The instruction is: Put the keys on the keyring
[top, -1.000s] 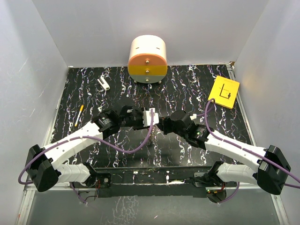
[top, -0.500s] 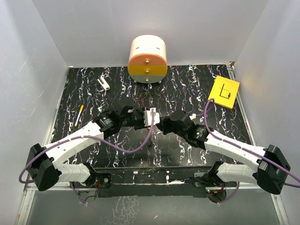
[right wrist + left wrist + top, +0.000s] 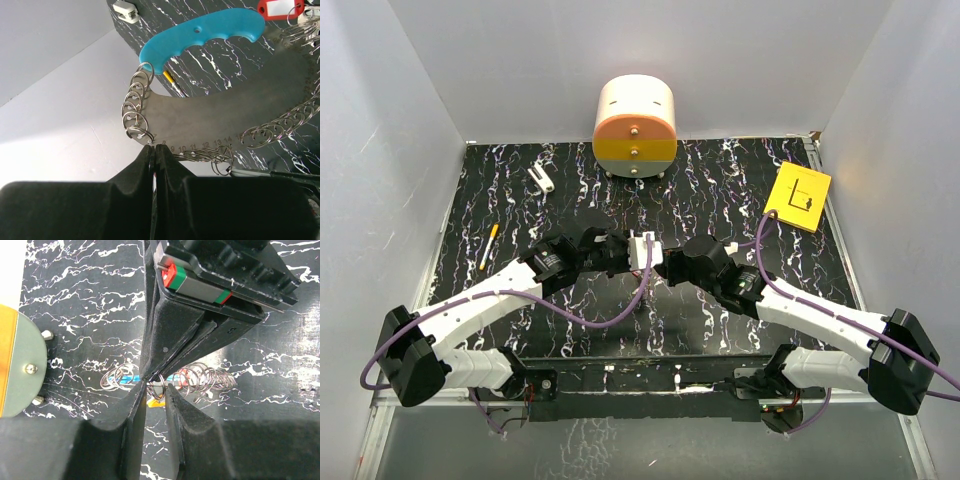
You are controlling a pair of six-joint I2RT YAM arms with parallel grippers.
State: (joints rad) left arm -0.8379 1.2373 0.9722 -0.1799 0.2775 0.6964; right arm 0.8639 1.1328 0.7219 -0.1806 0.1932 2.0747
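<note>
Two arms meet over the middle of your black marbled worktop (image 3: 740, 200) in the top view, the left gripper (image 3: 638, 252) and the right gripper (image 3: 665, 264) tip to tip and well above the near edge. At the far wall stands a round cream-and-orange box (image 3: 635, 125). A yellow card (image 3: 798, 196) lies at the far right, a white clip (image 3: 542, 179) at the far left, and a yellow pen (image 3: 490, 245) just beyond your left arm. The keys cannot be made out from up here.

In the left wrist view your left fingers (image 3: 131, 415) stand with only a narrow gap between them. A small yellow piece (image 3: 155, 401) shows in that gap, and you cannot tell whether the jaws pinch anything. Straight ahead the right gripper points down at them, its tips drawn together just above yours. A row of steel keyrings (image 3: 205, 380) fans out on both sides of that meeting point, with a bit of blue to the left and a bit of red to the right among the loops.

In the right wrist view your right jaws are clenched on the edge of a numbered metal plate (image 3: 225, 110) with a blue handle (image 3: 200, 32), held up off the worktop. The keyrings hang through holes along the plate's curved edge, one right beside the fingertips. A red key tag (image 3: 279, 7) sits at the top right corner
</note>
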